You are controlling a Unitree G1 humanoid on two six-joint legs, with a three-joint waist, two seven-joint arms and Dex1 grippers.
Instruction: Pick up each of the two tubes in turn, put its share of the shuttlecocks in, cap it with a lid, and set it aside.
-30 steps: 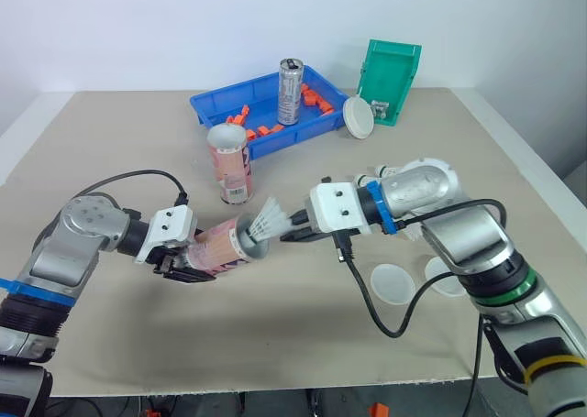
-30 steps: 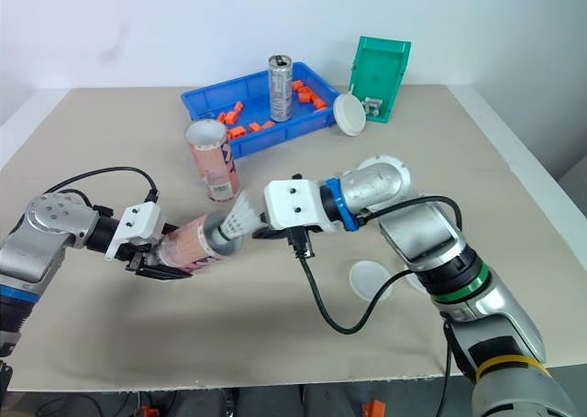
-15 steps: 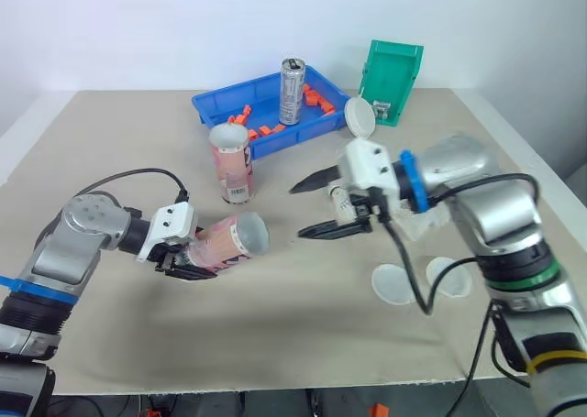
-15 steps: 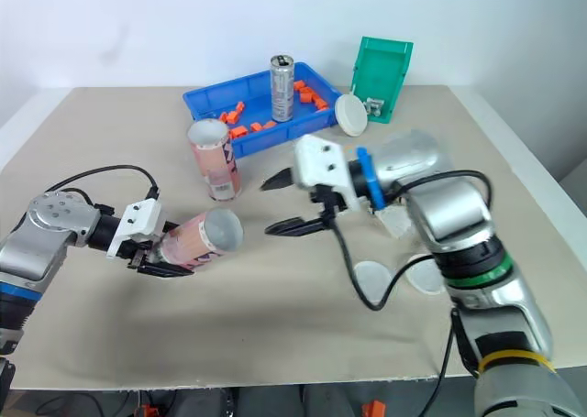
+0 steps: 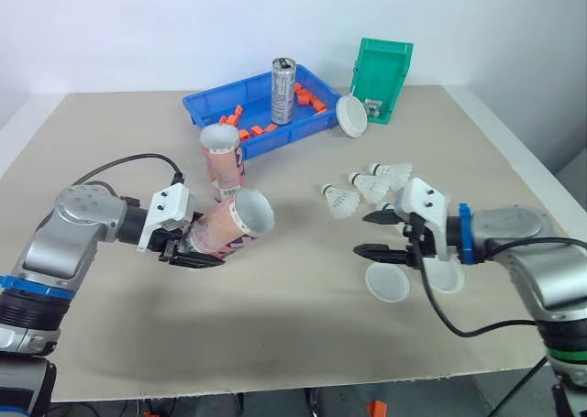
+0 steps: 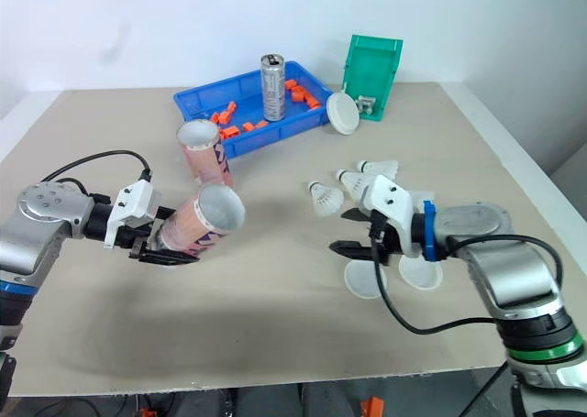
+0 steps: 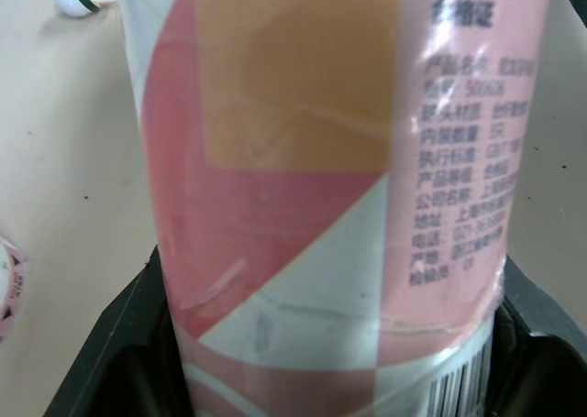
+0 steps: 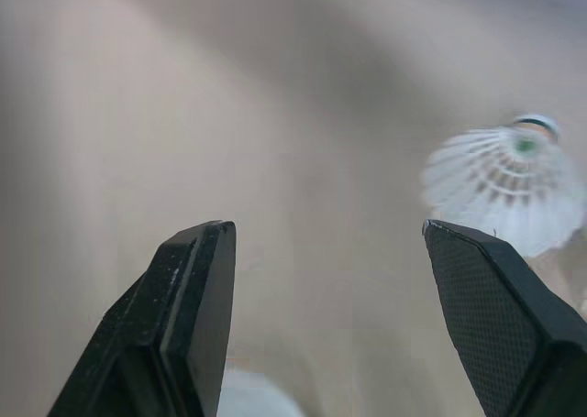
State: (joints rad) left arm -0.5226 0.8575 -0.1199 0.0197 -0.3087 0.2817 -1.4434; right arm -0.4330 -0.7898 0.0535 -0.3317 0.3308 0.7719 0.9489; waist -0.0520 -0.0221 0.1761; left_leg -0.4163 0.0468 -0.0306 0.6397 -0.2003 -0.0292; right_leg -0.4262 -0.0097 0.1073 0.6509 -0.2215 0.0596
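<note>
Nearest the robot and well short of the blue tray [image 5: 210,104], two flat white lids [image 5: 387,284] lie side by side on the table [image 5: 275,325], off to the tray's right. The right end effector [image 5: 364,234] hangs just by them, released, its two black fingers [image 8: 188,316] spread wide with nothing between them.

On the tray's left and about as near, the left end effector [image 5: 190,246] is clenched around the lower body of a pink tube [image 5: 229,224]. This tube is held clear of the table and tilted, its open mouth turned up and toward the right end effector. What is inside it cannot be told.

A little closer to the tray, on its right, four white shuttlecocks [image 5: 339,200] lie loose on the table, three of them in a short row, near the right end effector but apart from it.

A second tube [image 5: 223,160] stands upright just in front of the tray's near left corner, open at the top.

The tray itself holds a silver can [image 5: 282,91], standing, and scattered orange pieces [image 5: 266,128]. A white disc [image 5: 351,116] leans at its right end, with a green bin [image 5: 383,80] just beyond that
</note>
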